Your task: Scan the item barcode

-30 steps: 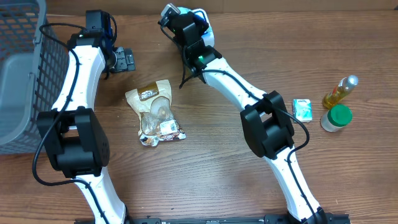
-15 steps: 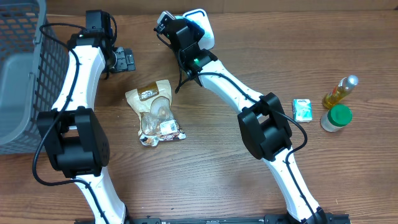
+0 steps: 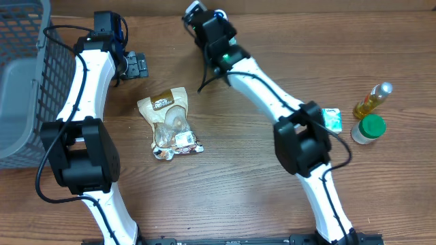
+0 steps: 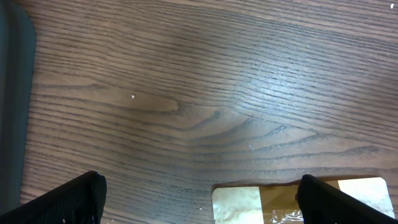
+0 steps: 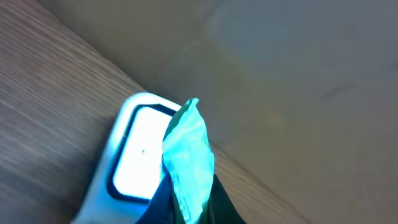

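The right pincer pinched a teal packet just beside the scanner at the desk's far edge, so the scan seemed under way but unconfirmed, while the left pincer stood spread and empty near a snack bag.

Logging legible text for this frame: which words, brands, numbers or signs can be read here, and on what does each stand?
No text here can be read and quoted.
Snack bag: white lettering on its brown label, too small to read.
Same bag, sticker at its lower end: blurred.
Small green box: print too small.
Teal packet: no print visible.
Scanner: lit window, blank.
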